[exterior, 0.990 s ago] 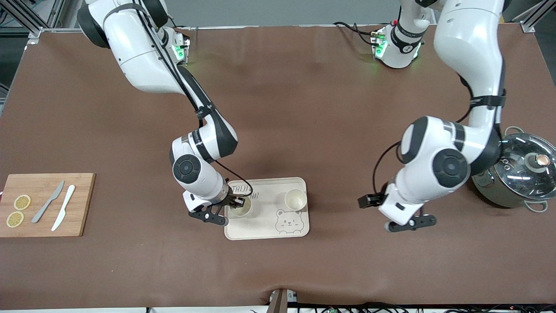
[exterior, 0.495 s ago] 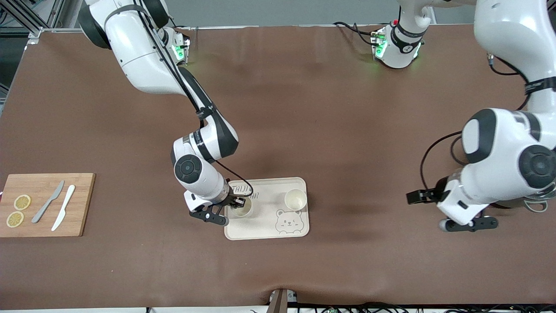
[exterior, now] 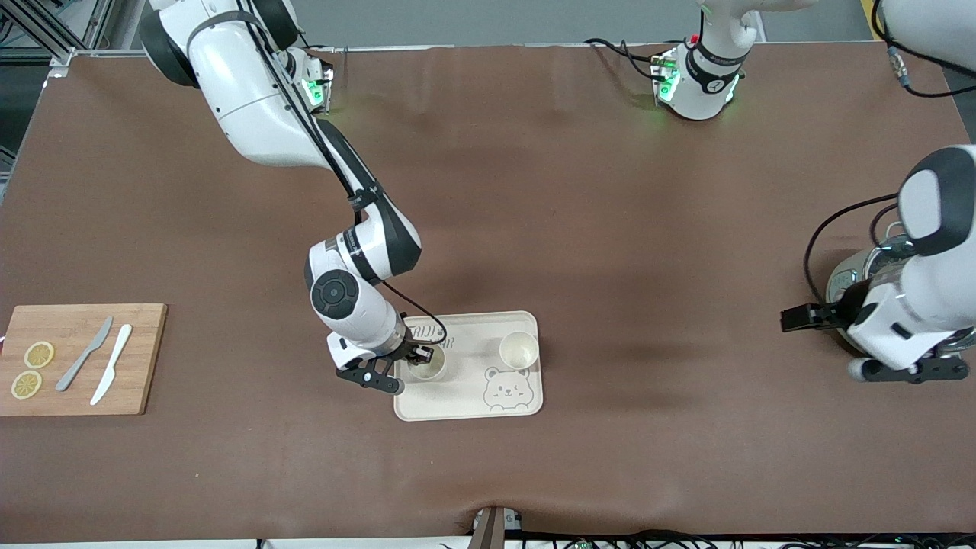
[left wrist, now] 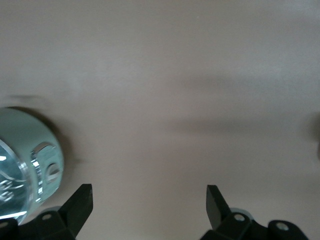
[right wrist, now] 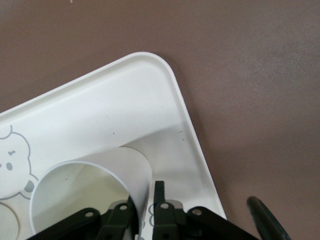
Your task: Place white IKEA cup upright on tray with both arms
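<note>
The cream-white tray (exterior: 467, 364) with the bear drawing lies on the brown table near the front camera. Two white cups stand upright on it. One cup (exterior: 428, 366) is at the tray's end toward the right arm, and my right gripper (exterior: 412, 361) is shut on its rim. In the right wrist view the cup's wall (right wrist: 85, 195) runs between the fingers above the tray (right wrist: 125, 100). The other cup (exterior: 519, 349) stands free at the tray's other end. My left gripper (exterior: 907, 372) is open and empty over bare table beside the pot, as the left wrist view (left wrist: 150, 200) shows.
A pale green pot with a glass lid (exterior: 858, 276) stands at the left arm's end of the table, partly hidden by that arm; it also shows in the left wrist view (left wrist: 25, 170). A wooden cutting board (exterior: 84, 381) with two knives and lemon slices lies at the right arm's end.
The left arm has swung away from the tray toward the pot at its end of the table. The right gripper has stayed at its cup with only a slight shift.
</note>
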### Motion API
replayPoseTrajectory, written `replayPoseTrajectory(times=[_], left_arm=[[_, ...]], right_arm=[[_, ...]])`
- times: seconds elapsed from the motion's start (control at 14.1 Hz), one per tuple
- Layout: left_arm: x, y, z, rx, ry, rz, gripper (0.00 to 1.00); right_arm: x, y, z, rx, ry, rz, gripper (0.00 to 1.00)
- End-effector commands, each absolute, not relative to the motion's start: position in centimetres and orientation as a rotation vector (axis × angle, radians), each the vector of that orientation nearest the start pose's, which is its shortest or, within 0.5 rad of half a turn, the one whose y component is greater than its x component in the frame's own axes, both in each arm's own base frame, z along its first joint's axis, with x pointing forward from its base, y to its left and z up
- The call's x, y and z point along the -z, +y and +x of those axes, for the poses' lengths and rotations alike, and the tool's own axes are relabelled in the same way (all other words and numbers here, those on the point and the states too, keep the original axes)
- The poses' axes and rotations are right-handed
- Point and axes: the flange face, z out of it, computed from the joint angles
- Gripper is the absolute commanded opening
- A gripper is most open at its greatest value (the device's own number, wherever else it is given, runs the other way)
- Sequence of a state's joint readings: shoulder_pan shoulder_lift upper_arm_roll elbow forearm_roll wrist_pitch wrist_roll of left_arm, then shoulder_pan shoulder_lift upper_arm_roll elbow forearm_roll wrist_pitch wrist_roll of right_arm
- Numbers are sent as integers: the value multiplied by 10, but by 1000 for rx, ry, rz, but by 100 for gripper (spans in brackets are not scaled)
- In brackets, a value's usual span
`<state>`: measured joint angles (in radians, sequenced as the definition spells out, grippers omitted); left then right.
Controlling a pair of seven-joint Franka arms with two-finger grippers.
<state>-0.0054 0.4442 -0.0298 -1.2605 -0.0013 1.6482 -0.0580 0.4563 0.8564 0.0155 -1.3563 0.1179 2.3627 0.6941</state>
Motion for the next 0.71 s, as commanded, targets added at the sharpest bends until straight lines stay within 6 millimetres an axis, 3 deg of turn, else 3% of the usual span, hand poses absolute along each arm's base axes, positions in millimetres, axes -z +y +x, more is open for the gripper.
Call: replayPoseTrajectory(times=[0.0,0.35,0.49,0.64], left_arm=[[-543,-14,654,-103,-21,-3134,100],[-593,-12,622,-110,-29,-3131,100],[-611,-12,609,-103,-27,-3131,100],[-627,-12,597,-110,-25,-3129,100]], right_arm=[[-221,343,672,123,477,-2942,100],[-240,338,677,137,474,-2932,100],[-258,334,676,96,467,-2955,100],[-300,326,674,58,465,-2969,100]])
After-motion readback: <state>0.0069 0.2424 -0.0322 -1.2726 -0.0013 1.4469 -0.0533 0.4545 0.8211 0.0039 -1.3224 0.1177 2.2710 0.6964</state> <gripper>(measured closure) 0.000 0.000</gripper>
